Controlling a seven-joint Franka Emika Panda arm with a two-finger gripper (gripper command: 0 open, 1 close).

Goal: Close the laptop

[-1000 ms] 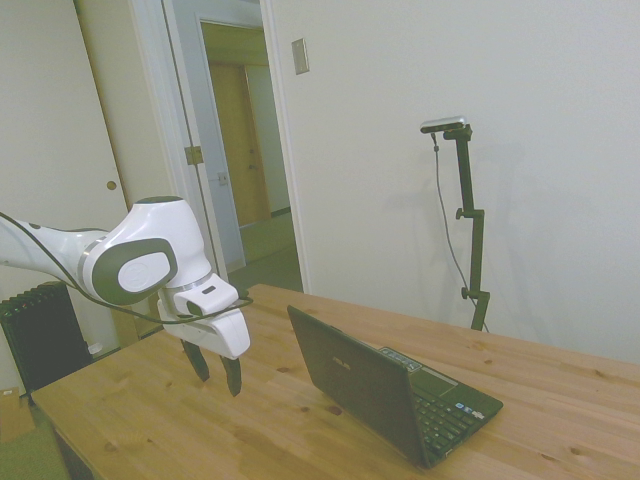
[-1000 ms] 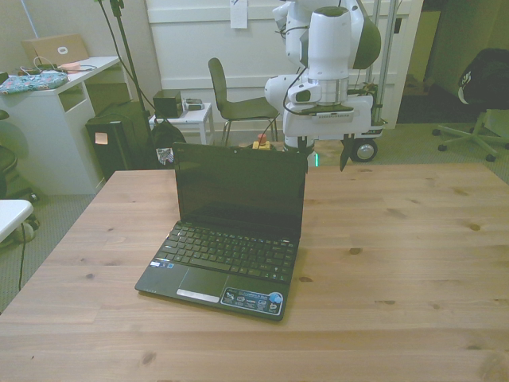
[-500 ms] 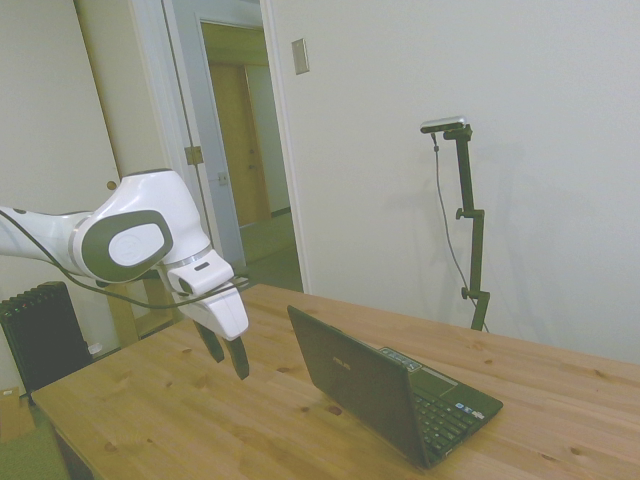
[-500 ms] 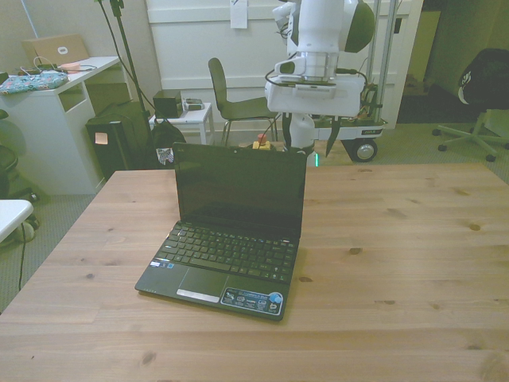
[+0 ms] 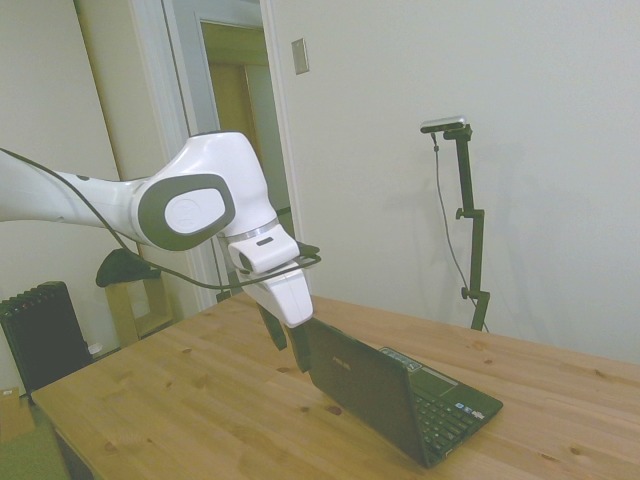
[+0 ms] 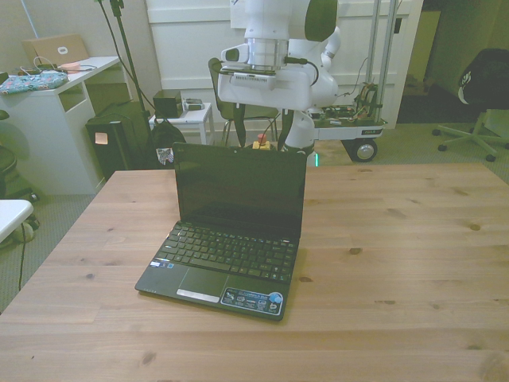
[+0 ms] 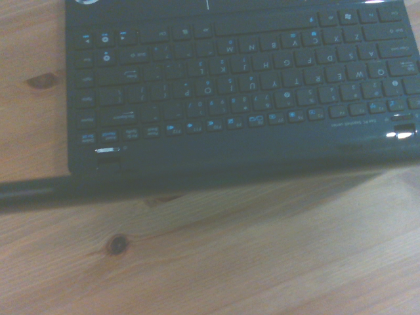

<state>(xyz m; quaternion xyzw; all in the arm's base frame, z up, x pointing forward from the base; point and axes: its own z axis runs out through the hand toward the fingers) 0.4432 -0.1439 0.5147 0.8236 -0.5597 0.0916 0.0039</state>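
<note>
The laptop [image 5: 385, 395] [image 6: 238, 195] stands open on the wooden table [image 6: 398, 239], its dark screen upright and facing away from the arm. My gripper [image 5: 288, 346] [image 6: 258, 143] hangs just behind the lid's top edge, fingers pointing down and open, with nothing between them. From the front, the lid hides the fingertips. The wrist view looks over the lid's edge onto the black keyboard [image 7: 230, 85].
Behind the table stand a dark chair [image 6: 231, 99], a small white side table [image 6: 184, 118] and a white desk [image 6: 56, 111] at the front view's left. An office chair [image 6: 477, 119] stands at the front view's right. Bare wood [image 5: 150, 420] lies behind the lid.
The arm has swung toward the front view's left and closer to the laptop. The gripper has gone from beside the lid to just behind its top edge.
</note>
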